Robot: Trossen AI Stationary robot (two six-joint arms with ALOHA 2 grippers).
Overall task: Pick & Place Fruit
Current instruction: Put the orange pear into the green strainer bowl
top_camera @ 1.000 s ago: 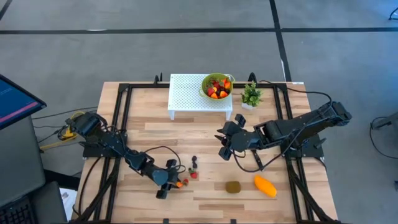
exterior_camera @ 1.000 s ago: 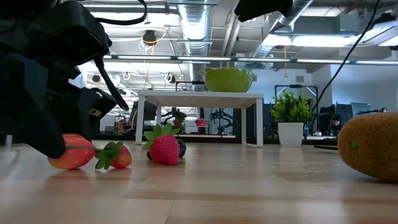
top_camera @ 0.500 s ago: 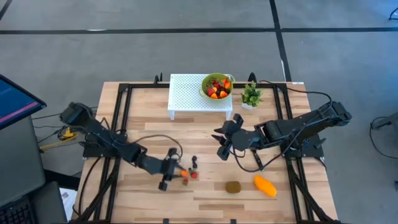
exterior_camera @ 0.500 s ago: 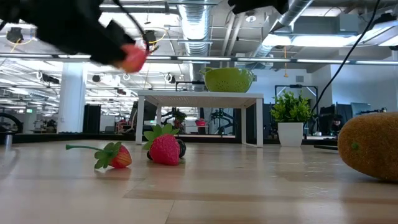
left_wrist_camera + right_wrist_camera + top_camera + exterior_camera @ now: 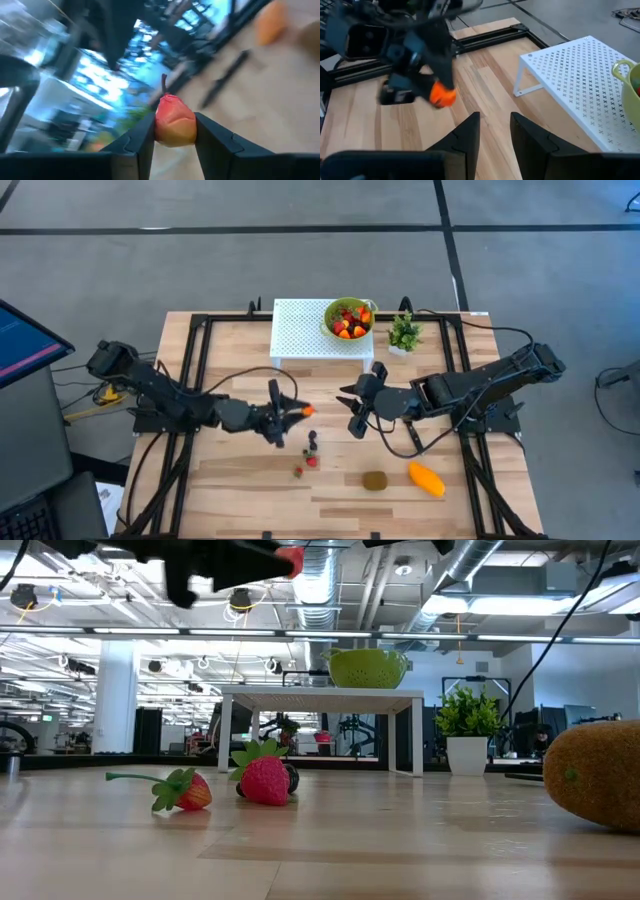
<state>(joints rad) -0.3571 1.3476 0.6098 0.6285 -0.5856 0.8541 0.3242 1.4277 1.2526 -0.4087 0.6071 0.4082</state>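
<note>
My left gripper point(image 5: 297, 413) hangs high over the table's middle, pointing level toward the right, shut on a small red-orange fruit point(image 5: 175, 122) that also shows in the right wrist view point(image 5: 442, 95) and the low view point(image 5: 291, 558). My right gripper point(image 5: 493, 131) hovers open and holding nothing, just right of it point(image 5: 353, 418). On the table lie a strawberry point(image 5: 266, 781), a smaller stemmed one point(image 5: 191, 791), dark berries point(image 5: 312, 441), a brown kiwi point(image 5: 375, 480) and an orange mango point(image 5: 426, 478). My left gripper pinches the small fruit by its two sides point(image 5: 159, 129) between the two fingers. The fingers lie level and point toward the table's right. The fruit is lifted well clear of the table, its thin stem point(image 5: 164, 83) sticking out past the fingers.
A green bowl point(image 5: 348, 318) full of fruit stands on a white perforated stand point(image 5: 300, 332) at the far middle, with a small potted plant point(image 5: 404, 333) to its right. Black frame rails point(image 5: 190, 370) run along both table sides.
My left gripper has risen from the near table surface with the red-orange fruit, gone toward the far and right side, and rolled its wrist until it points level. The fruit is now lifted clear; the small stemmed strawberry has stayed on the table.
</note>
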